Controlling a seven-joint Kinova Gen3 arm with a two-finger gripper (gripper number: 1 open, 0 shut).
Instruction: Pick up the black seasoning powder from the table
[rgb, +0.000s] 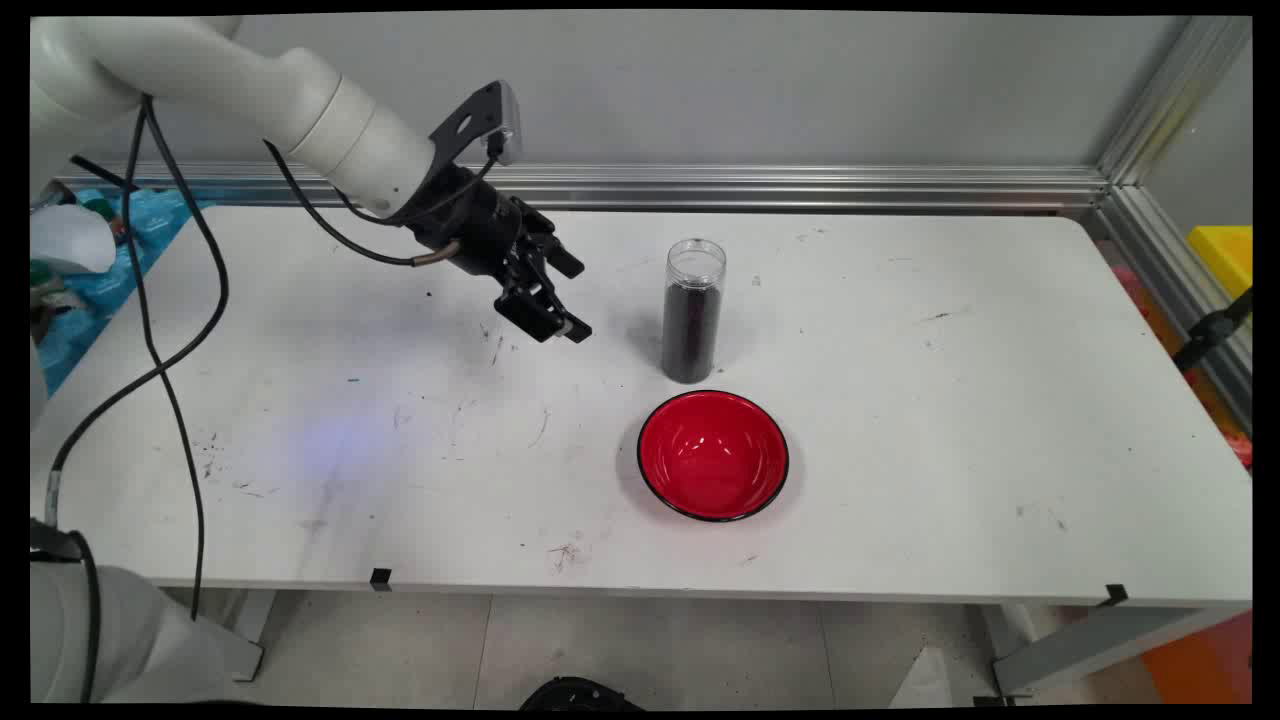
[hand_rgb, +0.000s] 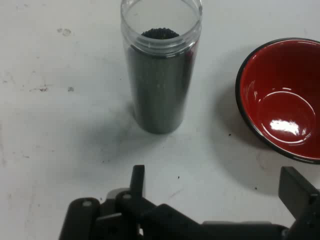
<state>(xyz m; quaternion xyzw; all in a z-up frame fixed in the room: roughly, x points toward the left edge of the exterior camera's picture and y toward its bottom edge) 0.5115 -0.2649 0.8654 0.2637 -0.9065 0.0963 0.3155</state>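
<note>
Your gripper (rgb: 556, 312) hovers left of centre, fingers (hand_rgb: 137, 181) apart and empty. The upright, uncapped jar (rgb: 692, 312) of dark grains stands just right of them on the tabletop (rgb: 950, 420); the red bowl (rgb: 713, 456) sits below it.

A white table (rgb: 900, 480), scuffed with dark marks, fills the middle of the frame, backed by a plain grey wall (rgb: 800, 90) across the top. An aluminium rail (rgb: 800, 187) runs along the wall's foot and turns down the right edge. Pale floor tiles (rgb: 650, 650) show along the bottom, a yellow bin (rgb: 1225, 255) at right, and blue sheeting (rgb: 150, 225) at upper left.
</note>
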